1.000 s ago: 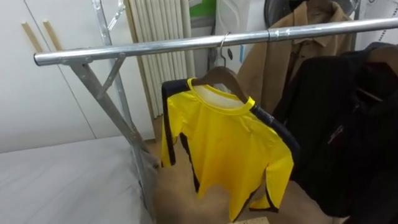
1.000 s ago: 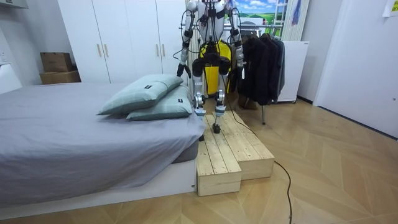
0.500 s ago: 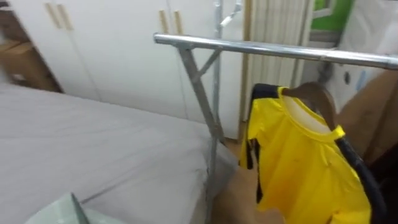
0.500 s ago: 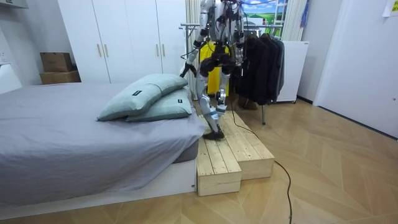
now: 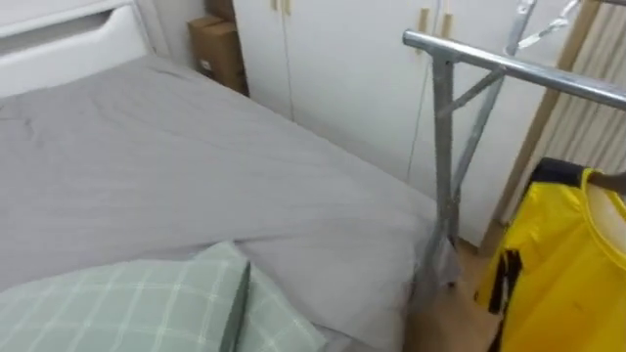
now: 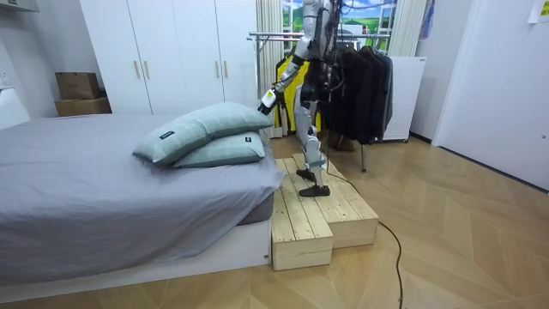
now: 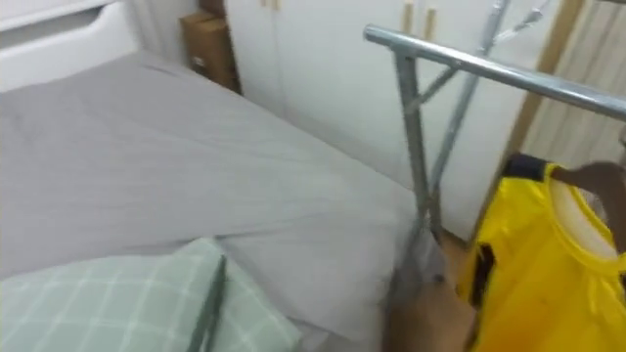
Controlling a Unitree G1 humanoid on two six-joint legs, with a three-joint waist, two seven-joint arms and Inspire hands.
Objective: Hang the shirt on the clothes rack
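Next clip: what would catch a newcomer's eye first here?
A bright yellow shirt hangs on the metal rack at the eye views' right edge. The grey bed with pale green pillows spreads across the left, and the robot stands on a wooden platform beside it.

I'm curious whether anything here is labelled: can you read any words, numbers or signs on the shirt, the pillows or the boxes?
Nothing here can be read as text.
upper pillow: a small dark tag at its end, too small to read.
cardboard boxes: no legible print.
yellow shirt: plain where it shows.
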